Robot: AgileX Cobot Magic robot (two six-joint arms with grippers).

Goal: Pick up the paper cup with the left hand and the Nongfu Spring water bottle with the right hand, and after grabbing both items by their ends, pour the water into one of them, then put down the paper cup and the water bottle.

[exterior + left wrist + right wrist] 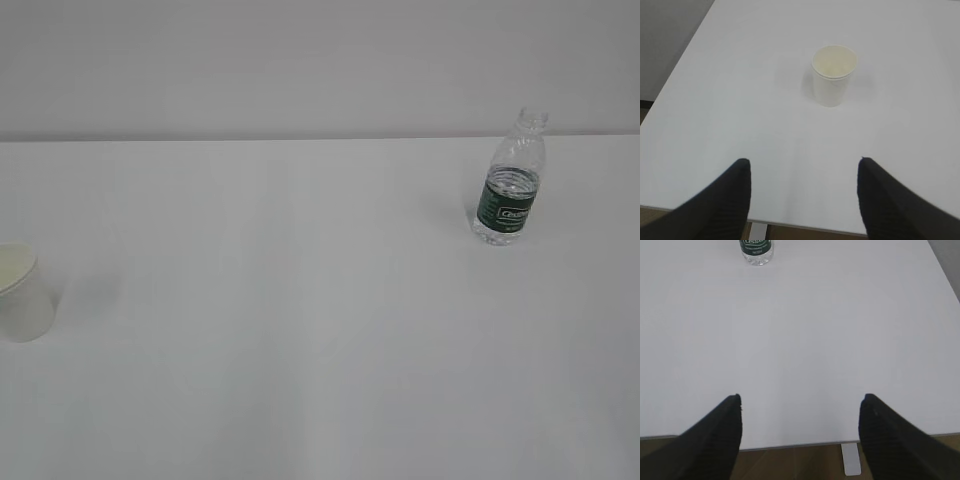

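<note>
On the white table the paper cup stands upright at far left, mouth up, inside bare. Well apart, the capless water bottle stands upright, neck up, partly filled. Left hand and right hand fingers spread apart, holding nothing.

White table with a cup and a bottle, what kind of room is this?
Probably a plain test room or lab: a bare white table against a blank pale wall, holding only a small white paper cup and a clear ribbed plastic bottle with a green label.
</note>
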